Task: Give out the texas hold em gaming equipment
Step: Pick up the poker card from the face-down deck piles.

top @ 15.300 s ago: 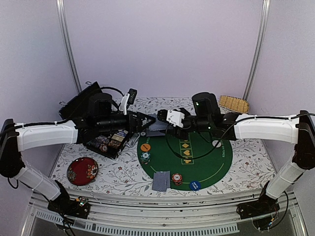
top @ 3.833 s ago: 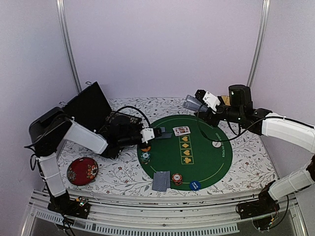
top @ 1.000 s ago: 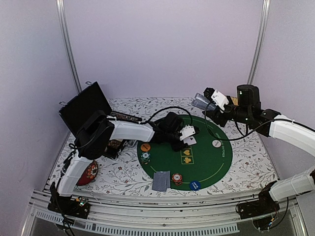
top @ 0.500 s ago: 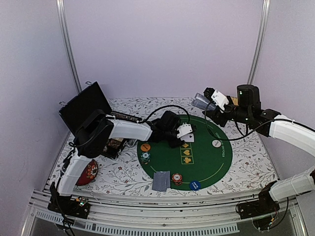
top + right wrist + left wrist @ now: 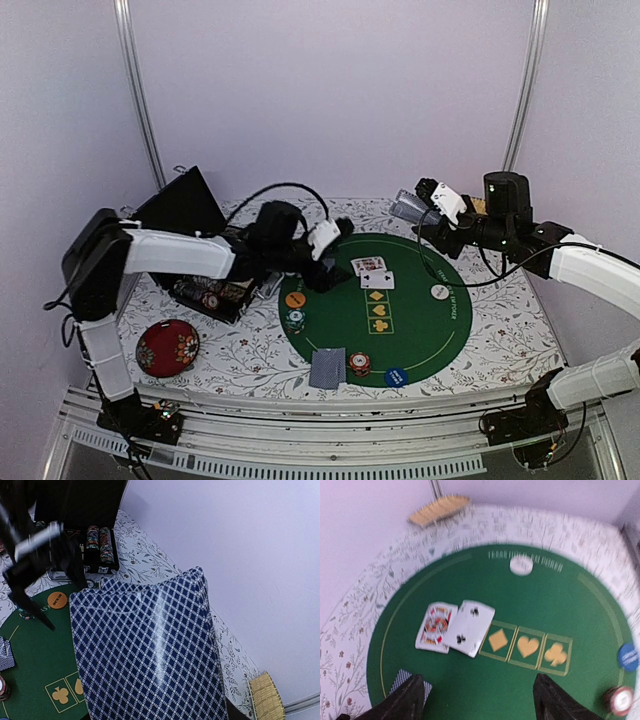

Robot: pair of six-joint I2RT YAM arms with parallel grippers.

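Currently the left claw [image 5: 477, 679] hangs low over a round green poker mat [image 5: 420, 330]. Its two dark fingers [image 5: 412, 700] are spread wide, and nothing is between them. Just ahead of the claw, two face-up playing cards [image 5: 455, 629] lie on the mat, slightly overlapping: a court card and a two of clubs. They sit beside printed diamond, heart and club boxes. Farther ahead of the claw is a white marker disc [image 5: 521, 566]. Off to its right are a blue marker disc [image 5: 628, 656] and a red striped chip stack [image 5: 620, 700]. A face-down card [image 5: 400, 680] lies just beside its left finger.

The right claw [image 5: 420, 208] is raised well apart from the left one. It grips a deck of playing cards [image 5: 150, 655], whose blue-and-white diamond backs fill its wrist view and hide its fingers there. Beyond the deck are an orange marker disc [image 5: 57, 600] on the mat and an open black case [image 5: 95, 540] holding chip rows. A tan woven piece [image 5: 267, 697] lies near the right claw.
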